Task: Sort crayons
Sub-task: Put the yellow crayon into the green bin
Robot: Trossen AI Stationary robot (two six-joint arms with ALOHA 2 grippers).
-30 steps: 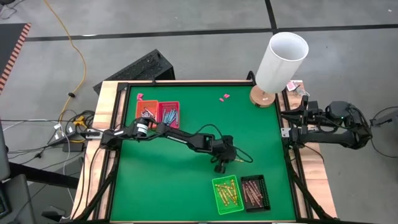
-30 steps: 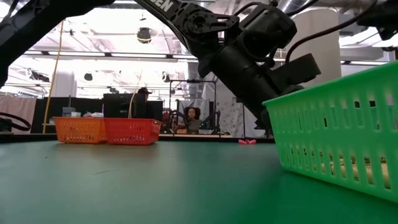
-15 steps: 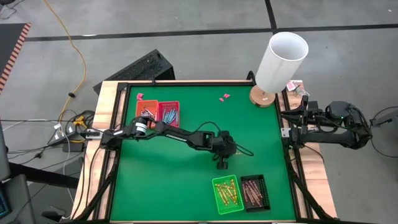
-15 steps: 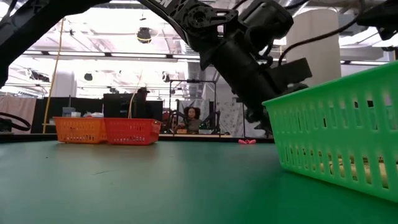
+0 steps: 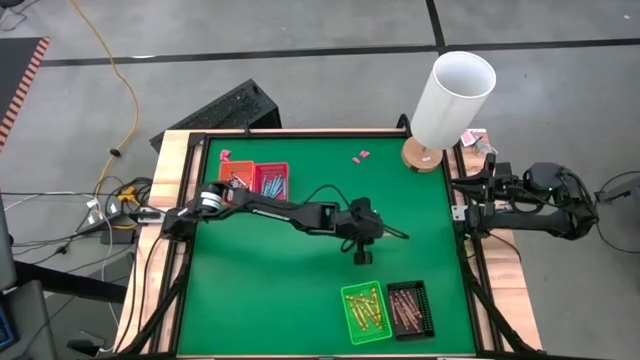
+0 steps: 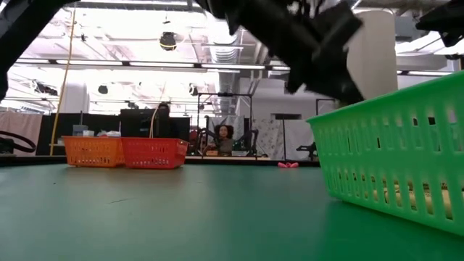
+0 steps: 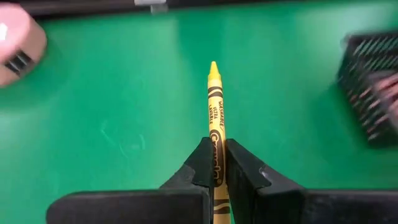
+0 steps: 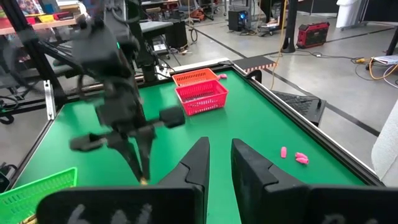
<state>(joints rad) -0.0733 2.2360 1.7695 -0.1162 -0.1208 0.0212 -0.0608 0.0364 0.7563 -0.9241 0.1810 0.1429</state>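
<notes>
My left gripper hangs over the middle of the green table, above and on the far side of the green tray, and is shut on a yellow crayon. The crayon shows as a thin stick in the high view. Yellow crayons lie in the green tray, brown-red ones in the black tray, and blue ones in the red tray. An orange tray stands beside the red one. My right gripper waits open and empty at the table's right edge. My left gripper pinches the yellow crayon's paper-wrapped shaft between its two fingers, which lie along it. The pointed tip sticks out well past the fingertips. The fingers slant down toward the table's right. The crayon is lifted clear of the table.
A tall white cylinder on a round wooden base stands at the far right corner. Pink scraps lie near the far edge, with more by the orange tray. A raised frame rims the table. Bare green mat lies at the near left.
My left gripper has risen from just above the table beside the green tray, going a little toward the far edge. It stays shut on the yellow crayon, which goes up with it.
</notes>
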